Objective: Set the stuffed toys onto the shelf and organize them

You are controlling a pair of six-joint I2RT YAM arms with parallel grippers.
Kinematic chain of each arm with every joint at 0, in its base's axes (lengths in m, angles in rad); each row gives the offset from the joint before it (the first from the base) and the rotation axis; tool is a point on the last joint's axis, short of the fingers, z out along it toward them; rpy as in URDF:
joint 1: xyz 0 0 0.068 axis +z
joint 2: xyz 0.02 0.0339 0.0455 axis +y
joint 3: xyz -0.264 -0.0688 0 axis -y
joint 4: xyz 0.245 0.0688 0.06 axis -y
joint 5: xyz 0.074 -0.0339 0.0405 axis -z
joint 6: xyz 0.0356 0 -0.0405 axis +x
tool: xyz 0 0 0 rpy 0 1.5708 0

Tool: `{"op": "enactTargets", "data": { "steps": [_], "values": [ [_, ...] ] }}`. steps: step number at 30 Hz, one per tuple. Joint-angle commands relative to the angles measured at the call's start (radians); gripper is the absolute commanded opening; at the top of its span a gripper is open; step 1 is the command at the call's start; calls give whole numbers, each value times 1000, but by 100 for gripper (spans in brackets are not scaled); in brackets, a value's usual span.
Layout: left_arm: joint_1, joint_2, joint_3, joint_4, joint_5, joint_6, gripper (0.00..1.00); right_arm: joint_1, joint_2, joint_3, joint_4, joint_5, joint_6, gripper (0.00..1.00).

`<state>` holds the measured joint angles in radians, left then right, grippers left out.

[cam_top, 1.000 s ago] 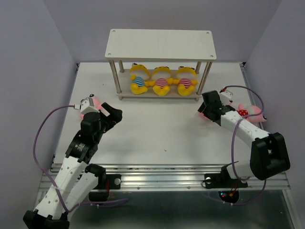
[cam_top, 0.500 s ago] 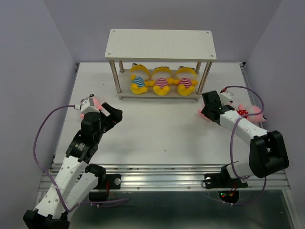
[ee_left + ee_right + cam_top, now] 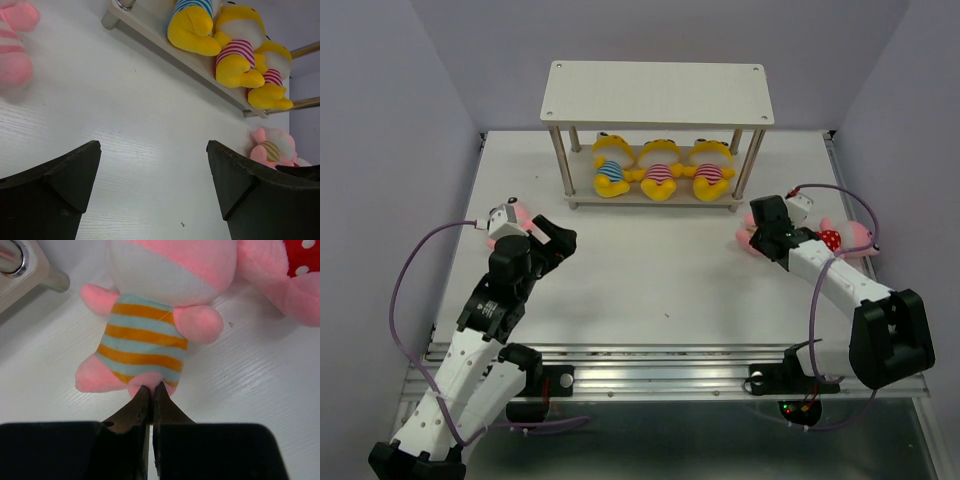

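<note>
The shelf [image 3: 658, 92] stands at the back with three yellow stuffed toys [image 3: 660, 170] side by side on its lower board. My right gripper [image 3: 151, 389] is shut, pinching the lower edge of a pink stuffed toy in orange and teal stripes [image 3: 145, 345] that lies on the table by the shelf's right leg [image 3: 12, 257]. Beside it lies a pink toy in a red polka-dot outfit [image 3: 290, 280]. My left gripper [image 3: 153, 145] is open over bare table, with nothing between its fingers. A pink striped toy [image 3: 15, 50] lies to its left.
The shelf's top board [image 3: 620, 85] carries nothing. Purple walls close in both sides and the back. The right arm's cable [image 3: 830, 190] loops over the polka-dot toy [image 3: 840, 235]. A metal rail [image 3: 660, 355] runs along the table's near edge.
My right gripper has closed on the bottom of the orange-and-teal striped pink toy, and its arm has shifted slightly to the right. The left arm has not moved.
</note>
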<state>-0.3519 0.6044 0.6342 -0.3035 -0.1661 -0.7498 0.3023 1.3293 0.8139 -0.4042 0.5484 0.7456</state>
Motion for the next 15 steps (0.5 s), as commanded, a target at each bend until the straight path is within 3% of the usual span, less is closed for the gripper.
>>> {"op": "enactTargets", "data": {
  "steps": [1, 6, 15],
  "values": [
    [-2, -9, -7, 33, -6, 4, 99, -5, -85, -7, 27, -54, -93, 1],
    [-2, -2, -5, 37, -3, 9, 99, -5, -174, 17, -18, -172, -190, 1],
    [-2, 3, 5, 35, -1, 10, 99, -5, -436, 142, -130, -671, -276, 1]
  ]
}}
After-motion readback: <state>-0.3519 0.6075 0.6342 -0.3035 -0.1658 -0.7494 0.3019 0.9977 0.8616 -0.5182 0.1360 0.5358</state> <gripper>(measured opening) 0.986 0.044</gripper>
